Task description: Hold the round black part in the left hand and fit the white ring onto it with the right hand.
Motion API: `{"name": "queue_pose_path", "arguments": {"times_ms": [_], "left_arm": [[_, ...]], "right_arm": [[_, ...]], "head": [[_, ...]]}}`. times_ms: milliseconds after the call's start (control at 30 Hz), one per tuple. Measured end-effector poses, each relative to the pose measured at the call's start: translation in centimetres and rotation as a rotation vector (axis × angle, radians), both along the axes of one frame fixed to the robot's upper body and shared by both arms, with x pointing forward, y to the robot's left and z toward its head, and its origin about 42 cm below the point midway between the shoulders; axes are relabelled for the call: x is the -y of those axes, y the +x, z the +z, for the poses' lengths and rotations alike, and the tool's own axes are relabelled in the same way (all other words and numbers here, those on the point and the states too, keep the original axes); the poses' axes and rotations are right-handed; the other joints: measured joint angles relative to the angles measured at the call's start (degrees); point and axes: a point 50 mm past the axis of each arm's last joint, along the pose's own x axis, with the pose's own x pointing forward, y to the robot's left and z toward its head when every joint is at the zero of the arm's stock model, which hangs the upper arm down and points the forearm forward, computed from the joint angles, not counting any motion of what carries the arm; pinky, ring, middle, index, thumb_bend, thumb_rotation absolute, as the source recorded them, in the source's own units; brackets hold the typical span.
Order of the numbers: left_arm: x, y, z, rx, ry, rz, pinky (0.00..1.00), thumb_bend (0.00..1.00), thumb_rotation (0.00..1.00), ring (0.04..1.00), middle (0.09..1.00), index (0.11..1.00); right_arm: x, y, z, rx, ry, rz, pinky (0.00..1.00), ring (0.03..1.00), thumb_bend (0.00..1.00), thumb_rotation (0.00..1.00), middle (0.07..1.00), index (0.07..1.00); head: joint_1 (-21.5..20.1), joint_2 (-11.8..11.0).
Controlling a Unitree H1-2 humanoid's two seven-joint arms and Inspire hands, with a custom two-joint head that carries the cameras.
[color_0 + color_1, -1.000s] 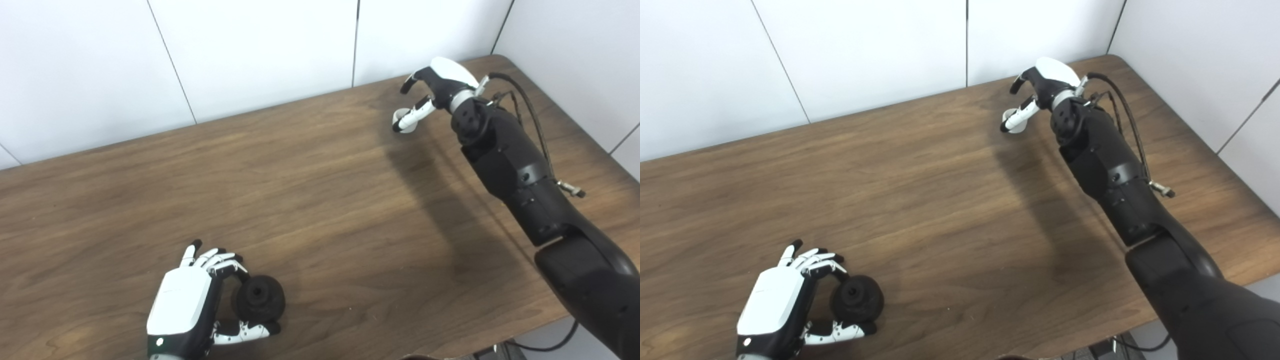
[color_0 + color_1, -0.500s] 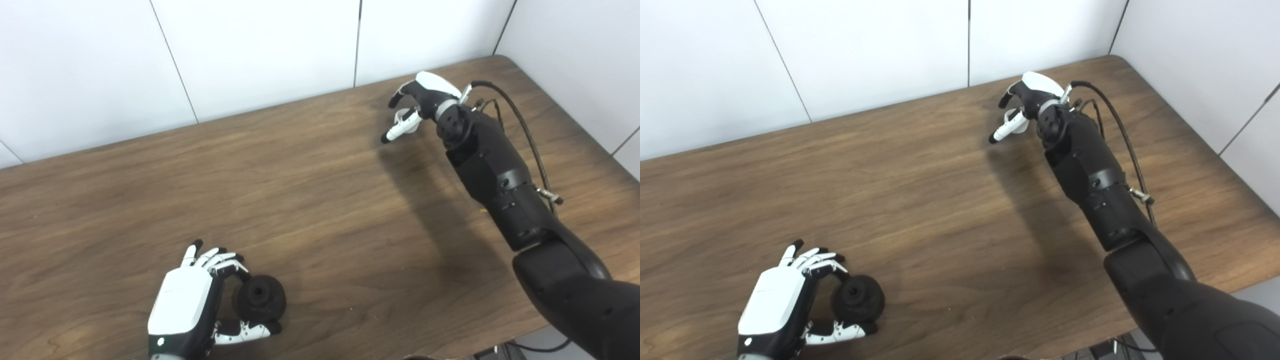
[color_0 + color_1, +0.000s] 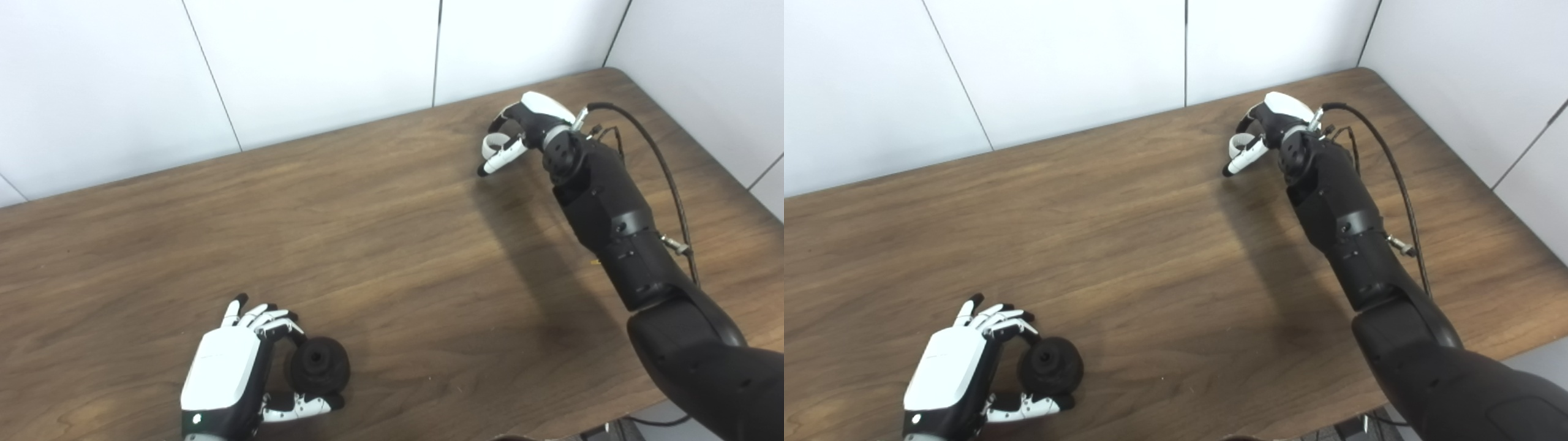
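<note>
The round black part [image 3: 318, 365] with a centre hole sits at the table's near left. My left hand [image 3: 228, 372] is curled around it, fingers behind and thumb in front, touching it. The white ring [image 3: 492, 146] is at the far right of the table, inside my right hand [image 3: 519, 131], whose fingers curl over it and whose thumb lies beside it. I cannot tell whether the ring is off the table. It also shows in the right eye view [image 3: 1238, 145].
The brown wooden table [image 3: 392, 245] runs to white wall panels at the back and right. A black cable [image 3: 655, 165] loops off my right forearm. The table's near edge is at the bottom right.
My right hand has closed its fingers around the white ring and shifted slightly right. My left hand and the black part have not moved.
</note>
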Motion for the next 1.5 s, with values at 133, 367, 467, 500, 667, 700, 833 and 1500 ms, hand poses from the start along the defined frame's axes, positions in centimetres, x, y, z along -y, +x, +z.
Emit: {"name": "queue_pose_path", "arguments": {"times_ms": [133,367,467,500,667,700,833,1500], "left_arm": [[0.0,-0.02,0.04,0.0,0.003,0.0,1.0,0.52,0.06,0.862,0.759,0.483],[0.0,-0.05,0.04,0.0,0.005,0.001,1.0,0.52,0.06,0.858,0.757,0.484],[0.0,-0.06,0.03,0.0,0.004,0.002,1.0,0.52,0.05,0.858,0.757,0.483],[0.0,-0.06,0.04,0.0,0.004,0.002,1.0,0.52,0.05,0.857,0.757,0.483],[0.0,-0.07,0.03,0.0,0.004,0.003,1.0,0.52,0.06,0.86,0.759,0.483],[-0.01,-0.07,0.04,0.0,0.004,0.003,1.0,0.52,0.06,0.859,0.759,0.483],[-0.01,-0.08,0.05,0.001,0.005,0.003,1.0,0.52,0.06,0.859,0.757,0.483],[-0.06,-0.1,0.19,-0.008,0.008,0.001,1.0,0.52,0.05,0.864,0.758,0.483]], "right_arm": [[0.23,-0.02,0.09,0.004,0.005,-0.008,0.93,0.991,0.81,0.25,0.933,0.719],[0.42,-0.01,0.16,0.006,0.007,-0.015,0.92,0.992,0.81,0.24,0.937,0.714],[0.41,0.0,0.2,0.007,0.003,-0.015,0.93,0.993,0.8,0.24,0.937,0.716],[0.4,0.01,0.2,0.007,0.002,-0.015,0.93,0.992,0.8,0.24,0.937,0.717],[0.34,0.01,0.17,0.005,-0.004,-0.013,0.92,0.986,0.8,0.23,0.93,0.706],[0.32,0.01,0.16,0.004,-0.005,-0.012,0.92,0.983,0.8,0.23,0.928,0.702],[0.21,0.03,0.1,0.0,-0.015,-0.005,0.91,0.975,0.8,0.23,0.918,0.689],[0.33,-0.11,-0.24,0.0,-0.012,-0.011,0.89,0.94,0.77,0.19,0.872,0.624]], "head": [[0.0,0.0],[0.09,0.0],[0.09,0.0],[0.09,0.0],[0.09,0.0],[-0.09,0.09],[-0.09,0.09],[-0.09,0.26]]}}
